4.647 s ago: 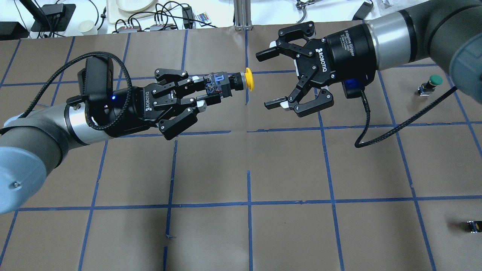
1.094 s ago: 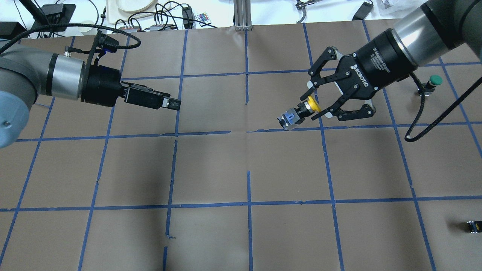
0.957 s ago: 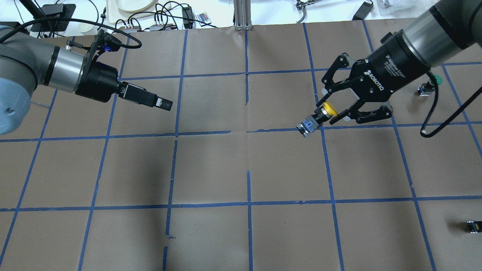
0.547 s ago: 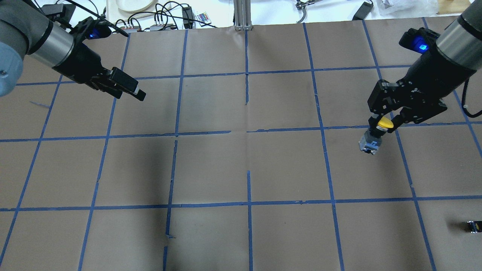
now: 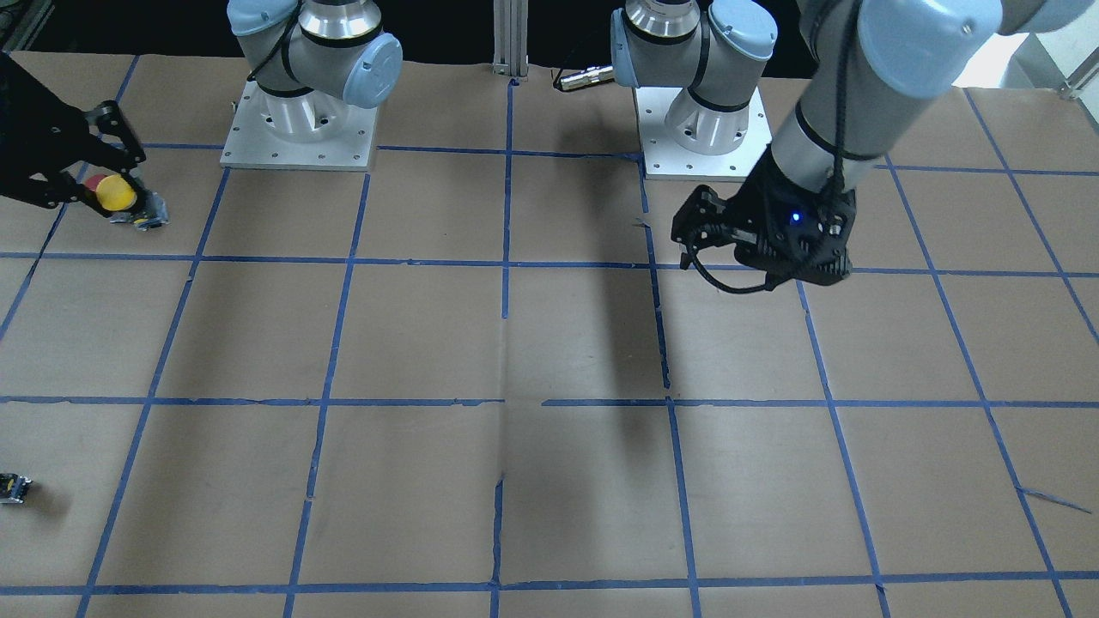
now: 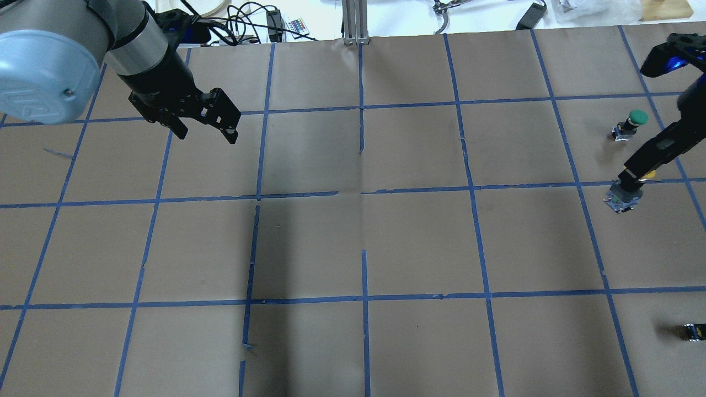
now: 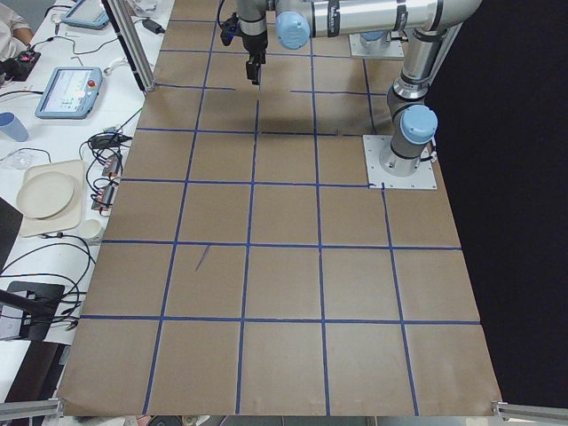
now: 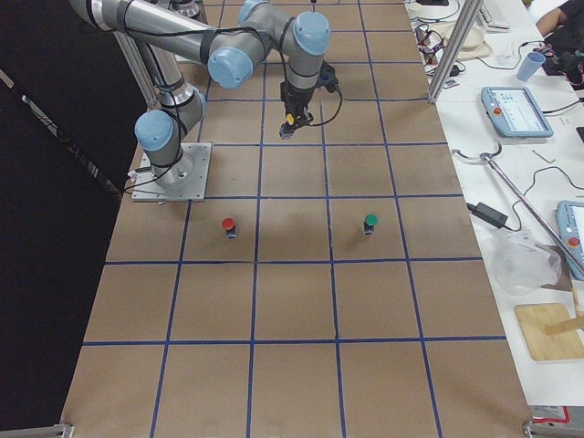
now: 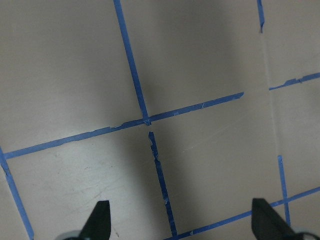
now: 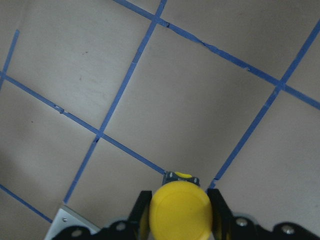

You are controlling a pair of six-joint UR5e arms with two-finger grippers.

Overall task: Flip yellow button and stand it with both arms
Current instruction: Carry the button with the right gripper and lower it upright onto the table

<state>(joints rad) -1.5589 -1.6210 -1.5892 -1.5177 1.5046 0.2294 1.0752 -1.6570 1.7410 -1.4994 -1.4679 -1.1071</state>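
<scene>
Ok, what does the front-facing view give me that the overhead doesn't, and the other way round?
Only front-facing: both arm bases on their plates, and the yellow button with its cap plainly between the fingers of the right gripper. Only overhead: the green-capped button standing beyond the right gripper, and the open fingers of the left gripper. Both: the yellow button held high over the robot's right of the table, and the small dark block near that edge.
</scene>
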